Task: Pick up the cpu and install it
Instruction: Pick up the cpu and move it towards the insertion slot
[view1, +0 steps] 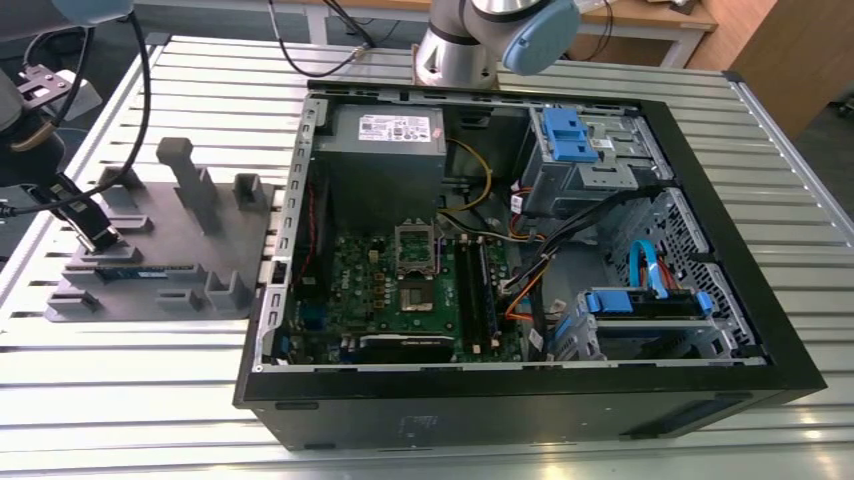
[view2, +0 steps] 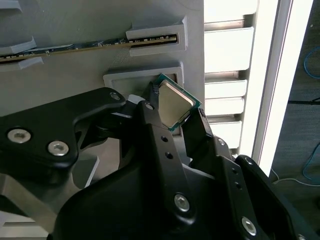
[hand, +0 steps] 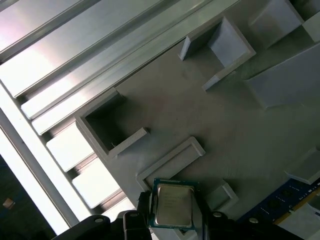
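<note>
Exterior view's left: my hand (view1: 96, 232) is low over the grey tray (view1: 174, 300) on the slatted worktop (view1: 134, 400), clamped on the cpu (view2: 174, 102) by two opposite edges. In the second wrist view the chip looks tilted between my fingers (view2: 152, 125), just at the raised pocket rim (view2: 145, 75); I can't tell if it's fully clear of the pocket. The memory stick (view2: 90, 44) lies in its slot close by, untouched. Further right, well apart from me, is the open computer case (view1: 534, 400) with the socket (view1: 416, 248) on the board. Risks, as I judge them: the grip is on thin edges only, so the chip could slip or twist. A corner could snag the rim. A skewed chip would seat crooked and could damage socket contacts. Loose cables (view1: 534, 270) near the socket could catch my hand.
</note>
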